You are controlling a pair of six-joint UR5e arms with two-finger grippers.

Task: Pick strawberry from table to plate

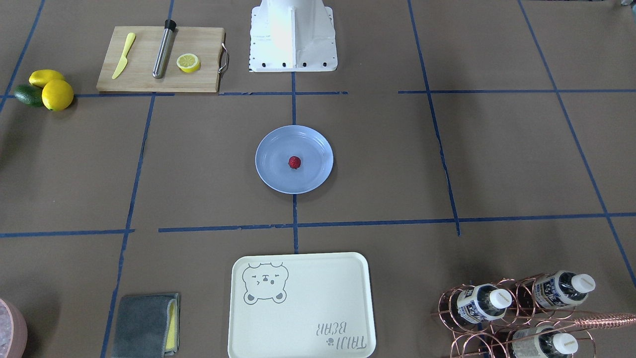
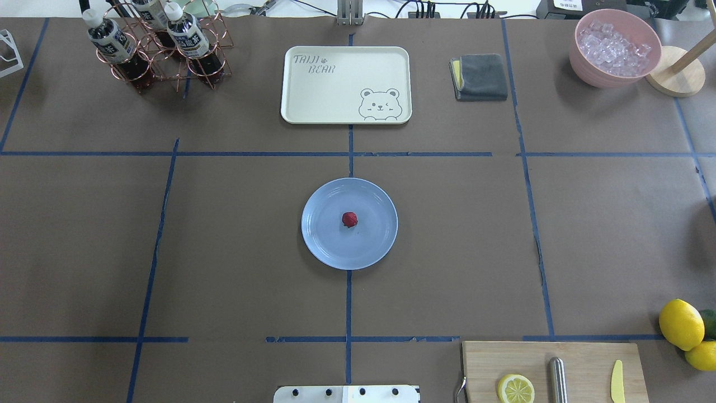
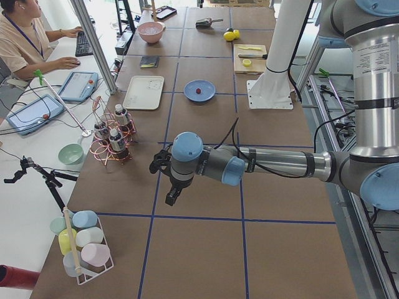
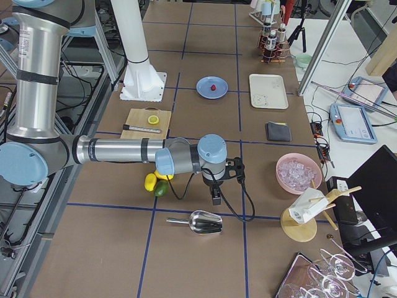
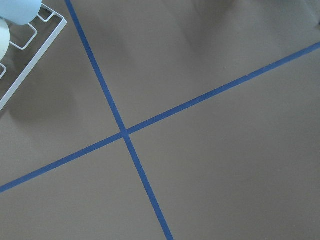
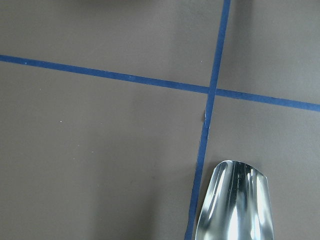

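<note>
The small dark-red strawberry [image 1: 294, 162] [image 2: 349, 219] lies in the middle of the light-blue plate [image 1: 268, 144] [image 2: 319, 246], at the centre of the brown paper table [image 1: 497, 159]. Neither gripper is near it. My left gripper [image 3: 169, 198] hangs over bare table far out on my left, showing only in the left side view, so I cannot tell its state. My right gripper [image 4: 215, 197] hangs far out on my right, just above a metal scoop [image 4: 197, 221] [image 6: 235, 202], and I cannot tell its state either. Both wrist views show no fingers.
A cream bear tray [image 2: 345, 84] and a grey cloth [image 2: 480, 76] lie beyond the plate. A bottle rack [image 2: 156, 42] stands far left, an ice bowl [image 2: 614, 47] far right. The cutting board [image 2: 551, 370] and lemons [image 2: 681, 324] sit near right. A person [image 3: 25, 37] sits beside the table.
</note>
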